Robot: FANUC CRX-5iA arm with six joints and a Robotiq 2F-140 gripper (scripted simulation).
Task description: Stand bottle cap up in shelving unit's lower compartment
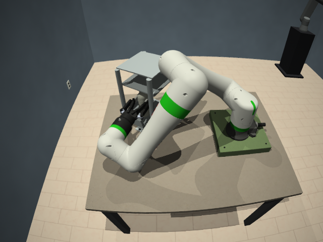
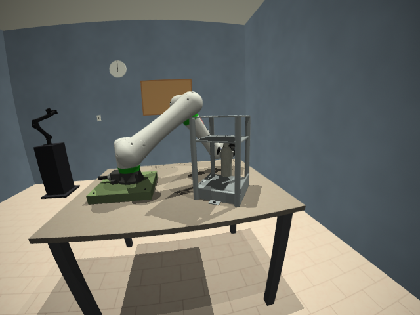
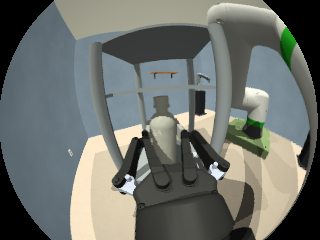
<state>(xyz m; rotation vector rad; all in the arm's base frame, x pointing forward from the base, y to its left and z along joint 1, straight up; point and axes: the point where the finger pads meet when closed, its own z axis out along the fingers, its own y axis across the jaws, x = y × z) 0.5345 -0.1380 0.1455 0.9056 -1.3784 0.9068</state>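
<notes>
Wrist view: end effector (image 3: 166, 154) is closed partway on the bottle (image 3: 163, 135), gripping its body from both sides. Bottle stands cap up, directly ahead between the fingers, inside the shelving unit (image 3: 100, 94) lower compartment.

The table (image 1: 182, 187) (grey-brown top, dark legs) carries a green base plate (image 1: 260, 148) at 3 o'clock and a grey shelving unit (image 1: 120, 85) at 11 o'clock.

White rounded arm (image 1: 156, 125) with green bands, black tool (image 1: 136, 108).
</notes>
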